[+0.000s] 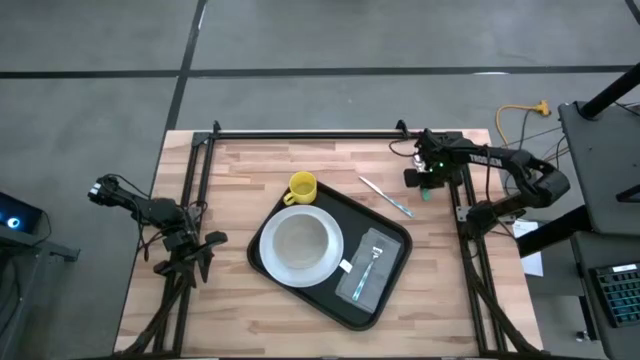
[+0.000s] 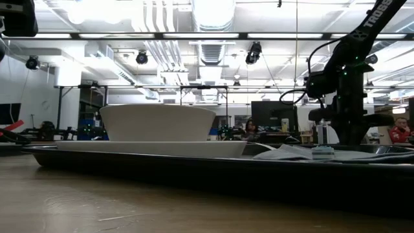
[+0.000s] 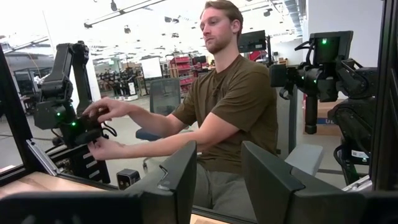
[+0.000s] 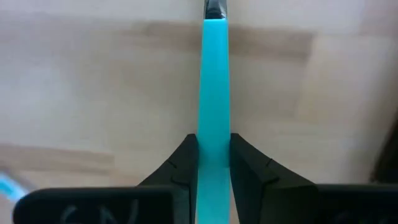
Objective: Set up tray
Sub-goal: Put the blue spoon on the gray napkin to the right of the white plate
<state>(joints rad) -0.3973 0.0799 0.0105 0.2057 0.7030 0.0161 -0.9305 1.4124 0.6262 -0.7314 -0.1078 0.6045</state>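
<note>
The black tray (image 1: pixel 330 312) lies mid-table, seen edge-on in the low view (image 2: pixel 194 171). On it a white plate (image 1: pixel 268 268) carries a white bowl (image 1: pixel 300 243) (image 2: pixel 157 122). A grey napkin (image 1: pixel 360 285) lies beside them with a teal-handled utensil (image 1: pixel 368 258) on it. A yellow mug (image 1: pixel 301 187) stands at the tray's far left edge. Another slim utensil (image 1: pixel 385 196) lies by the far right edge. My right gripper (image 1: pixel 425 185) (image 4: pixel 213 140) is over the table's far right part, shut on a teal-handled utensil. My left gripper (image 1: pixel 195 250) (image 3: pixel 219 168) waits open at the left edge. My right gripper pinches the teal handle (image 4: pixel 213 118) of a utensil between its two fingers (image 4: pixel 186 162). The handle runs crosswise to the fingers and reaches out past them, ending in a metal part (image 4: pixel 213 9). Whether that end touches the table cannot be told.
Black frame rails run along the table's left (image 1: pixel 190 190), far (image 1: pixel 300 133) and right (image 1: pixel 465 215) sides. A person (image 3: pixel 236 106) sits beyond the table with hands on another arm. Bare wood shows at the near left (image 1: pixel 200 310) and far middle.
</note>
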